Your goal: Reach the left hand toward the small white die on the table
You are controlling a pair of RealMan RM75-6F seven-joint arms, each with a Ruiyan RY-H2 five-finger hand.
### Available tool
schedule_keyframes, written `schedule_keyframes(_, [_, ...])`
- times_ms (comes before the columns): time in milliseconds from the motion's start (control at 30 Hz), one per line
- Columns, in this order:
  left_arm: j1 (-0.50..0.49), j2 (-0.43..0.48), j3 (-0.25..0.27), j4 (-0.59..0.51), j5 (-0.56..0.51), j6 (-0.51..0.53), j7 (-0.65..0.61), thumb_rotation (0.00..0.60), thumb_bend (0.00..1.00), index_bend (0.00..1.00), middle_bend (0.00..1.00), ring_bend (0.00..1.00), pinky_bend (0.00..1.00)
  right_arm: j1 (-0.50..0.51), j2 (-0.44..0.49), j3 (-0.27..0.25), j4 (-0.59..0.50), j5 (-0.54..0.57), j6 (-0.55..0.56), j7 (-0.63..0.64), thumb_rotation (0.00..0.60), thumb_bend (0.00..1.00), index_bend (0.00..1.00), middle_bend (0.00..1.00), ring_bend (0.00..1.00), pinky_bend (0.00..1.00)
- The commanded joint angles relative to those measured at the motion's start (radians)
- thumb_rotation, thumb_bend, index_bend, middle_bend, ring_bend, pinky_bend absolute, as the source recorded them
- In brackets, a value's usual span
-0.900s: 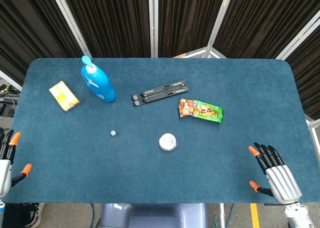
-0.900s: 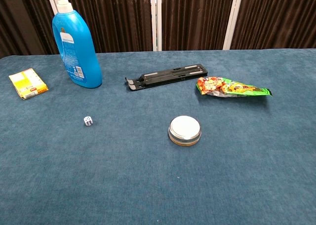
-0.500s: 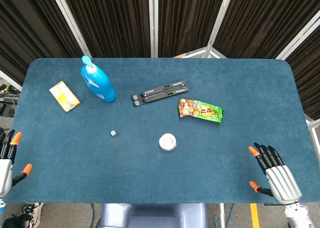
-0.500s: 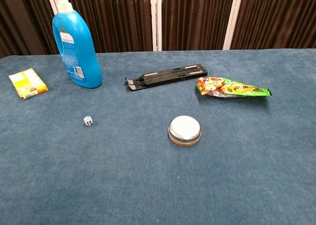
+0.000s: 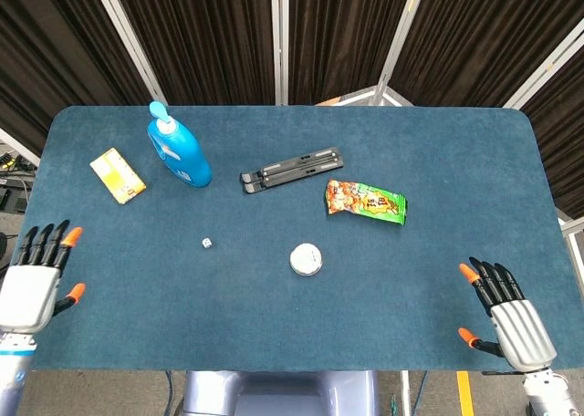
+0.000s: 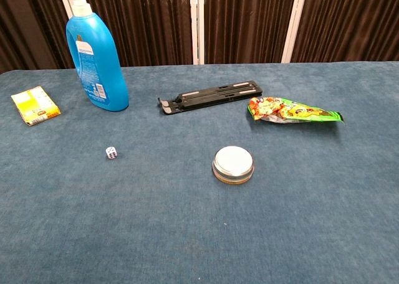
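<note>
- My left hand [image 5: 35, 279] is at the near left edge of the blue table [image 5: 438, 170]. Its fingers are spread apart and point toward the far side. It holds nothing.
- The little white die [image 5: 207, 243] sits on the table cloth, off to the right of my left hand and a bit farther from me. The two are well apart, with only bare cloth between them.
- In the chest view the die [image 6: 111, 152] shows dark dots on its faces. My hands do not show in that view.
- My right hand [image 5: 507, 314] is at the near right corner. Its fingers are apart too, and it holds nothing.
- A tall blue bottle [image 5: 177, 148] stands on the far side of the die. A small yellow box [image 5: 117, 175] lies to the left of the bottle.
- A round silver tin [image 5: 306, 259] lies to the right of the die.
- A flat black stand [image 5: 292, 169] lies past the tin, and a bright snack bag [image 5: 366, 201] lies just right of the stand.
</note>
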Motion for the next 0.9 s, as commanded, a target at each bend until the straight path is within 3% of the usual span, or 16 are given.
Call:
schedule_keyframes(33, [-0.113, 0.005, -0.041, 0.006, -0.038, -0.151, 0.038, 0.600, 0.23, 0.20, 0.00, 0.00, 0.00, 0.001, 0.002, 0.002, 0.000, 0.005, -0.002, 0.004, 0.600, 0.08, 0.00, 0.00, 0.00, 0.00])
schedule_keyframes(267, [-0.286, -0.062, -0.059, 0.122, -0.041, -0.369, 0.071, 0.600, 0.24, 0.29, 0.00, 0.00, 0.00, 0.002, 0.003, 0.004, 0.003, 0.014, -0.009, 0.010, 0.600, 0.08, 0.00, 0.00, 0.00, 0.00])
schedule_keyframes(900, [-0.540, -0.356, -0.069, 0.399, -0.106, -0.626, 0.181, 0.600, 0.26, 0.38, 0.00, 0.00, 0.00, 0.004, 0.012, 0.022, 0.014, 0.057, -0.024, 0.046, 0.600, 0.08, 0.00, 0.00, 0.00, 0.00])
